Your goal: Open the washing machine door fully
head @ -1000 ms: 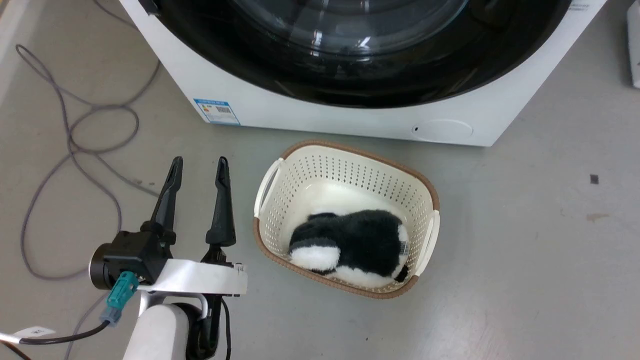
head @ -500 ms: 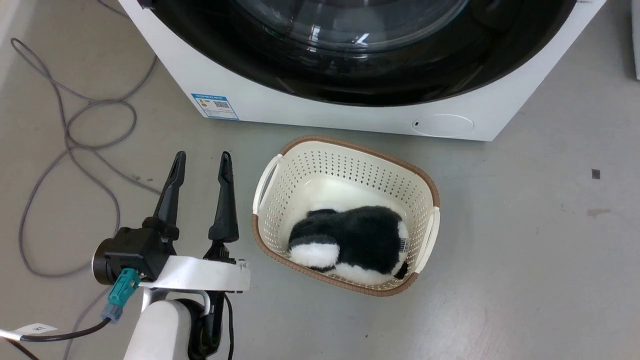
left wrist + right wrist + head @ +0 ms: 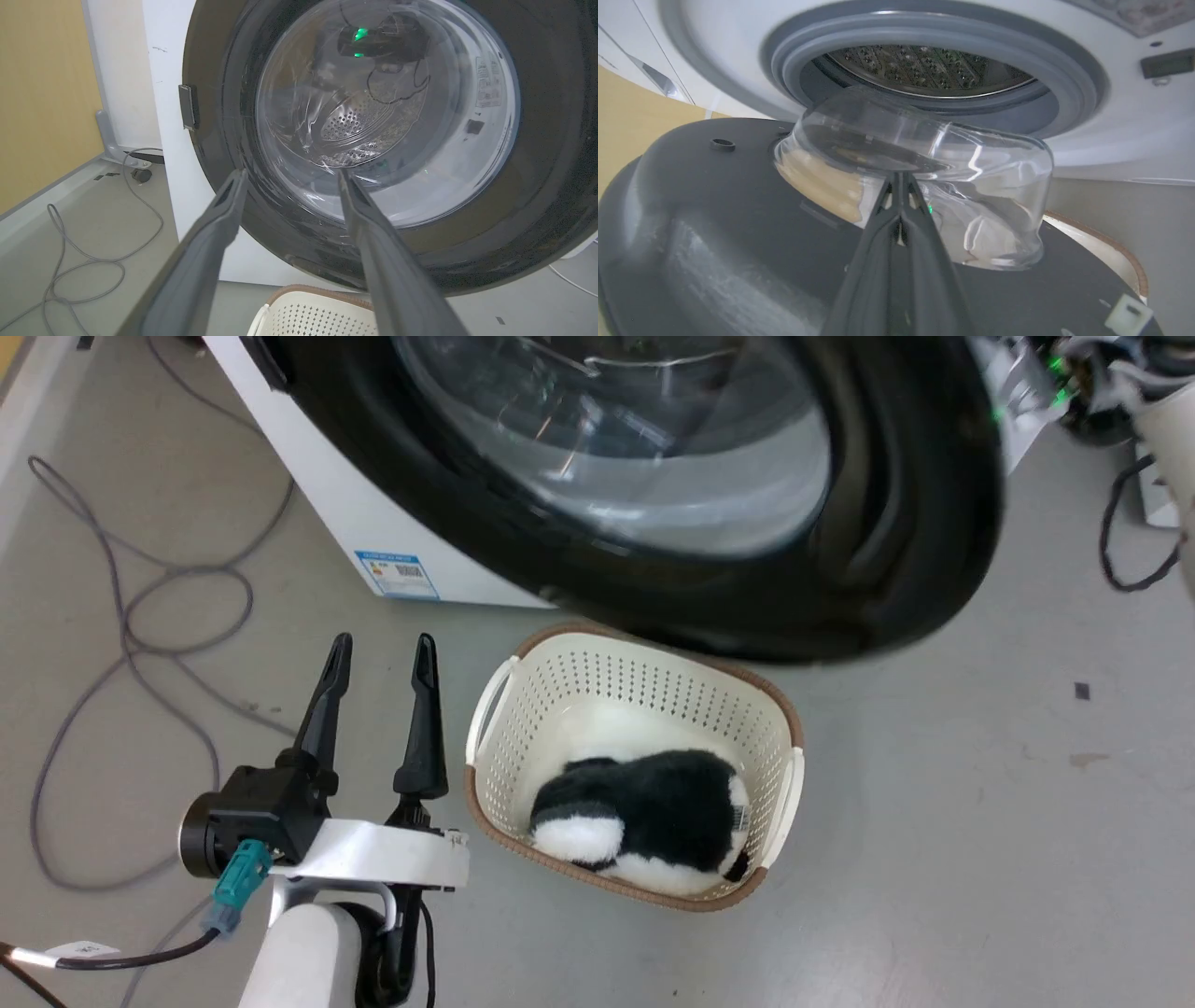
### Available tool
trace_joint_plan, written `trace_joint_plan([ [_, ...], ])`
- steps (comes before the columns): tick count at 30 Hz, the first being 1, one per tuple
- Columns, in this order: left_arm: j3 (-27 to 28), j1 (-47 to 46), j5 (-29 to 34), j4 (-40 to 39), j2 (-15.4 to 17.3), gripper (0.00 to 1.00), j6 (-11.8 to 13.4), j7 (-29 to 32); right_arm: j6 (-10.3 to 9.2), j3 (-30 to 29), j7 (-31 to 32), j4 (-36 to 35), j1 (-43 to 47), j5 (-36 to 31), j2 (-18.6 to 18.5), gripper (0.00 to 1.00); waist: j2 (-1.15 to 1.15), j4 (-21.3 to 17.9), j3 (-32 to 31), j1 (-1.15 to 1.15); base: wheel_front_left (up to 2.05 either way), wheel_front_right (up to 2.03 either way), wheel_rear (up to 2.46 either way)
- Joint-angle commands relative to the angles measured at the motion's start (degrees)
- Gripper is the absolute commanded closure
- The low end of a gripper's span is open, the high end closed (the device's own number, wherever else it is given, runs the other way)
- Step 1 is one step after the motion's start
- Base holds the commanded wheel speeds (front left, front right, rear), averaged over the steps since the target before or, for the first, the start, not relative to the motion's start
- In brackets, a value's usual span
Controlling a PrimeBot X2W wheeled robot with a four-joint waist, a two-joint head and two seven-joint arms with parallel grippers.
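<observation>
The washing machine door (image 3: pixel 896 523), a round glossy black ring with a clear glass window (image 3: pixel 635 457), stands swung out from the white machine (image 3: pixel 317 485) and hangs over the basket's far rim. Its outer face with the small side tab (image 3: pixel 187 107) shows in the left wrist view. My left gripper (image 3: pixel 383 649) is open low on the floor side, pointing at the door (image 3: pixel 551 140) with nothing between its fingers (image 3: pixel 224 219). My right gripper (image 3: pixel 900 175) is shut, tips at the glass bowl (image 3: pixel 994 186) above the matte inner face (image 3: pixel 714 210). My right forearm (image 3: pixel 1167 420) is at the top right.
A cream perforated basket (image 3: pixel 504 681) holding a black-and-white plush toy (image 3: pixel 653 803) sits on the floor under the door. Grey cables (image 3: pixel 140 607) loop on the floor at the left. The grey rubber ring (image 3: pixel 1064 79) and steel drum (image 3: pixel 924 65) are uncovered.
The door has swung out from the machine's front and now overhangs the basket. My right forearm has come into view at the top right. The left gripper has barely moved.
</observation>
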Motion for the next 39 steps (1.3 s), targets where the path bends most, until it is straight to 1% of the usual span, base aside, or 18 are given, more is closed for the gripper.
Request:
trace_joint_plan([
  [1,0.1,0.8,0.5,0.3,0.0,0.0,-0.3,-0.3,0.37,0.1,0.5,-0.4,1.4,0.4,0.0,1.0,0.0,-0.3,-0.8,0.0,0.0,0.0,0.0],
  [10,0.5,4.8,2.5,3.1,0.0,0.0,-1.0,-0.3,0.37,0.3,3.3,-6.6,11.0,1.2,-0.1,1.0,0.0,-1.1,-7.0,0.0,0.0,0.0,0.0],
  [21,1.3,10.3,5.5,5.8,0.4,0.0,-2.5,-0.3,0.37,0.6,4.8,-19.4,25.4,3.0,-1.3,1.0,0.0,-1.8,-13.8,0.0,0.0,0.0,0.0],
  [30,0.9,12.7,6.4,6.4,0.8,0.0,-3.5,-0.3,0.37,2.2,3.5,-31.7,34.8,4.5,-0.8,1.0,0.0,-2.2,-15.6,0.0,0.0,0.0,0.0],
  [37,0.4,12.9,6.3,6.5,0.7,0.0,-3.9,-0.3,0.37,4.1,2.1,-39.0,38.6,5.2,0.0,1.0,0.0,-2.6,-15.3,0.0,0.0,0.0,0.0],
  [39,0.3,12.8,6.3,6.4,0.6,0.0,-3.8,-0.3,0.37,4.5,0.7,-40.8,39.6,5.3,0.1,1.0,0.0,-2.8,-15.2,0.0,0.0,0.0,0.0],
])
